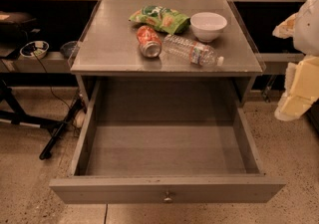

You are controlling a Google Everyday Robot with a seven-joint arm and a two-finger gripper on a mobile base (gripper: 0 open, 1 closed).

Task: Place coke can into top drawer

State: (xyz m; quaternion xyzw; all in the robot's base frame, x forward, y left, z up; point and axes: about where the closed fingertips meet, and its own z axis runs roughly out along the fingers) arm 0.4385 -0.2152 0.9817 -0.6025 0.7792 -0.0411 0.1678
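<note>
- Where the camera view looks down onto the cabinet, a grey counter [109, 44] is seen carrying four things, all grouped around its middle and toward the right.
- The coke can [149, 41] is found lying on its side on the counter, well behind the open drawer, with its silver end turned toward the camera. White markings are visible on its red-orange wall, but no brand name can be read.
- A clear water bottle [192, 50] is laid on its side just to the right of the can, its white cap pointing to the front right. A coloured label is wrapped around it; the writing cannot be made out. Whether bottle and can touch cannot be told.
- A green snack bag [159, 19] is placed flat just behind the can; orange and white print is seen, though nothing legible.
- A white bowl [208, 25] is set upright beside the bag, behind the bottle.
- The top drawer [167, 190] is shown standing wide open below the counter, its grey bottom exposed, with a small round knob [168, 197] centred on the front panel.
- The tool [298, 86] is seen at the right edge, as cream and white parts, off the side of the counter and apart from the can. Nothing is seen held, and how far open it is cannot be told.
</note>
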